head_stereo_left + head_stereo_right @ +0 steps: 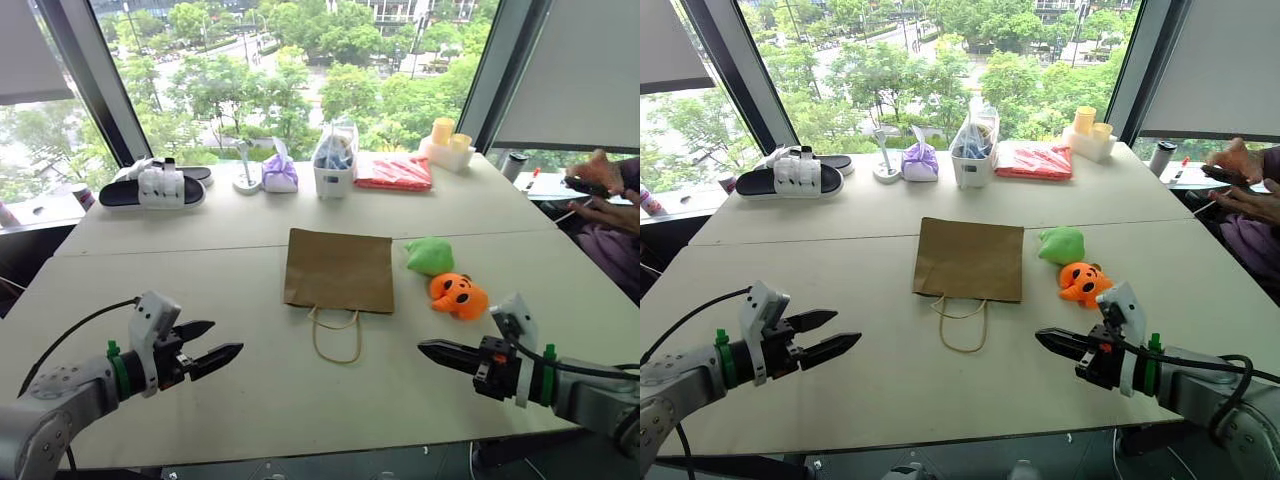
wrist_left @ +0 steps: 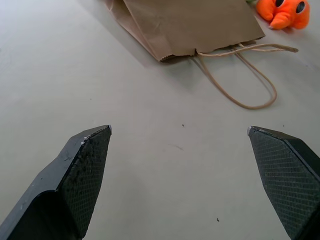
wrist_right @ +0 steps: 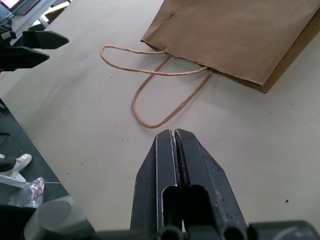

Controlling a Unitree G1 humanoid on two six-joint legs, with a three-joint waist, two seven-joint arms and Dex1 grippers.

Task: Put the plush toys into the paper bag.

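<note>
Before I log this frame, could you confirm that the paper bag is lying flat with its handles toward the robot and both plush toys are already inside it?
Not quite. The paper bag does lie flat with its handles toward the robot, but the orange plush toy and the green plush toy sit on the table just to its right, as the left eye view shows.

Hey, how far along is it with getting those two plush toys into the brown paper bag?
Nothing is done yet. The flat brown paper bag lies closed on the white table, handles toward the robot. The round orange plush toy and the plain green plush toy sit beside it. Nothing is in hand: the left gripper is open, the right gripper shut and empty. Opening the bag and bagging both toys remain.
</note>
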